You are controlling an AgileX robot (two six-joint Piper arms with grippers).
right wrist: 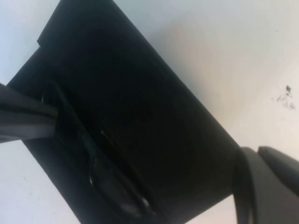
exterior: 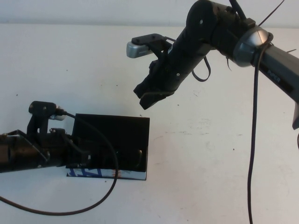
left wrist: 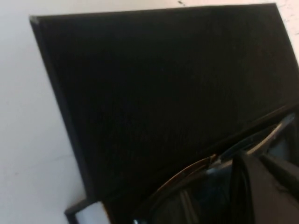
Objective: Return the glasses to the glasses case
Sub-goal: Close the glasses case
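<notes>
The glasses case [exterior: 126, 133] lies open near the table's front left, matte black, with the blue, white and orange pattern on its front edge. Its lid [left wrist: 163, 84] stands up in the left wrist view. The glasses [right wrist: 112, 182] lie inside the case [right wrist: 154, 116]; a glint of them [exterior: 140, 154] shows in the high view, and a thin rim [left wrist: 191, 169] in the left wrist view. My left gripper [exterior: 93, 156] reaches into the case from the left and is shut but empty. My right gripper [exterior: 148, 98] hangs shut and empty above the table, just beyond the case [right wrist: 261, 186].
The white table [exterior: 210, 154] lies bare to the right of the case and at the back. The left arm's cable [exterior: 93, 205] loops over the table in front of the case. The right arm's cable [exterior: 254, 140] hangs down on the right.
</notes>
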